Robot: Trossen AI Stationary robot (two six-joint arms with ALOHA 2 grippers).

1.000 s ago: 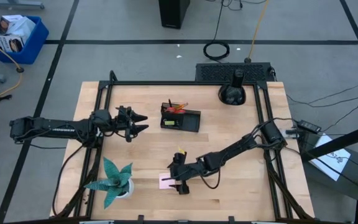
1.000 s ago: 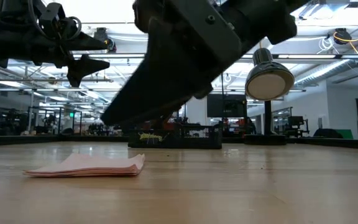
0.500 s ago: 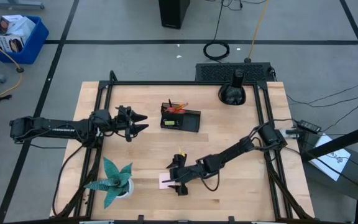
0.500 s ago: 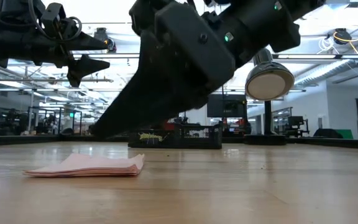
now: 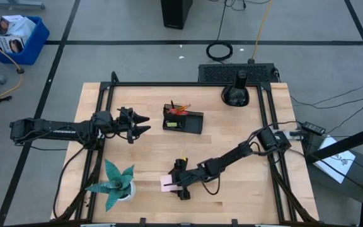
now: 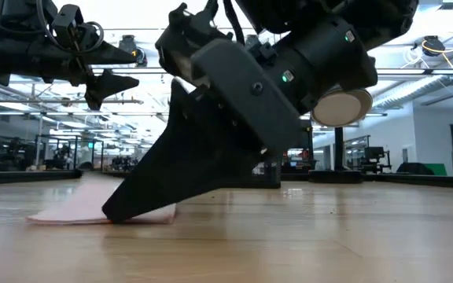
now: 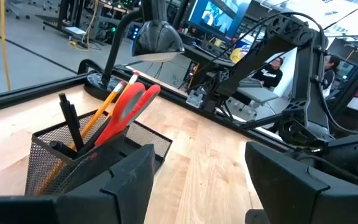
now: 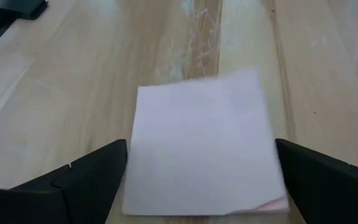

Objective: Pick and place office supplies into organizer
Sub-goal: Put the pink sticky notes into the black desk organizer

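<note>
I'm watching the right gripper point(image 5: 176, 184) sitting low over the pink sticky-note pad point(image 8: 204, 144) near the table's front edge, fingers point(image 8: 89, 180) spread wide on either side of it, gripping nothing. The left gripper point(image 5: 141, 124) is hanging open beside the black mesh organizer point(image 5: 183, 120), where scissors point(image 7: 126, 106) and pencils are standing up

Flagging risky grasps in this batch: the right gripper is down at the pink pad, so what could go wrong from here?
1. The sticky-note pad lies thin on the table, its top sheets bent up. The right gripper is open, a finger on either side, so the tips may scrape the wood or slide over the pad.
2. Closing could push the pad or lift only the top sheets.
3. The organizer already holds scissors and pencils, and the left gripper hovers beside it, so placing looks tight.
</note>
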